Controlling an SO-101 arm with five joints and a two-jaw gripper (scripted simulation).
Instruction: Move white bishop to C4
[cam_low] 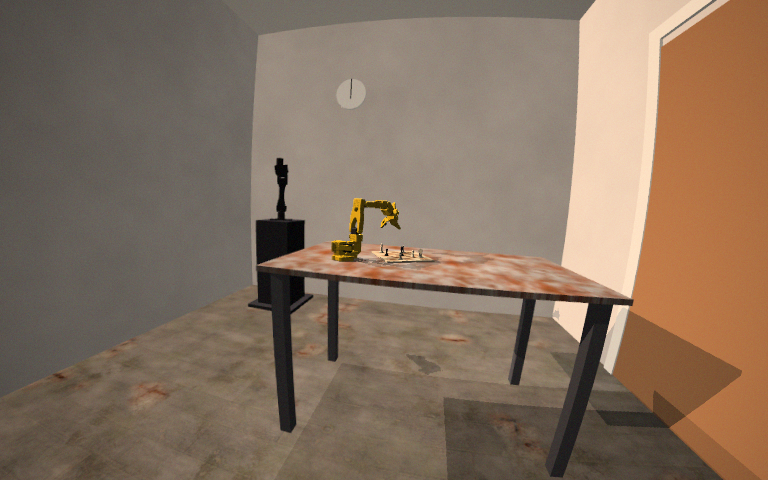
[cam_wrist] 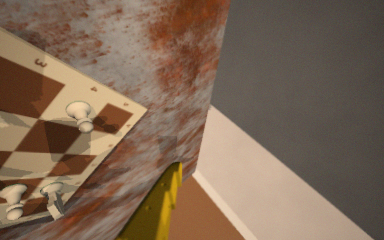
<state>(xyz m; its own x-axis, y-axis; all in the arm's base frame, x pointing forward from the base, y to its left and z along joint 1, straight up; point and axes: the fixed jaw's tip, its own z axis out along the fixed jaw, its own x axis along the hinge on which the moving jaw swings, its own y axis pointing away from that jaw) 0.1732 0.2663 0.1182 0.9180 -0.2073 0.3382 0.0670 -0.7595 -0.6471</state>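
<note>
The chessboard (cam_low: 403, 256) lies on the table in front of the yellow arm's base (cam_low: 346, 250), with several small white and black pieces standing on it. My gripper (cam_low: 390, 220) hangs open and empty well above the board. In the wrist view one yellow jaw (cam_wrist: 157, 207) shows at the bottom, over the table beyond the board's corner (cam_wrist: 65, 145). Three white pieces stand near that corner: one (cam_wrist: 80, 115) by the edge marks 3 and 4, and two (cam_wrist: 13, 200) (cam_wrist: 52, 197) at the lower left. I cannot tell which piece is the white bishop.
The table's far edge (cam_wrist: 205, 115) runs close past the board's corner, with the wall and door beyond it. A black pedestal with a dark robot arm stands behind the table at the left.
</note>
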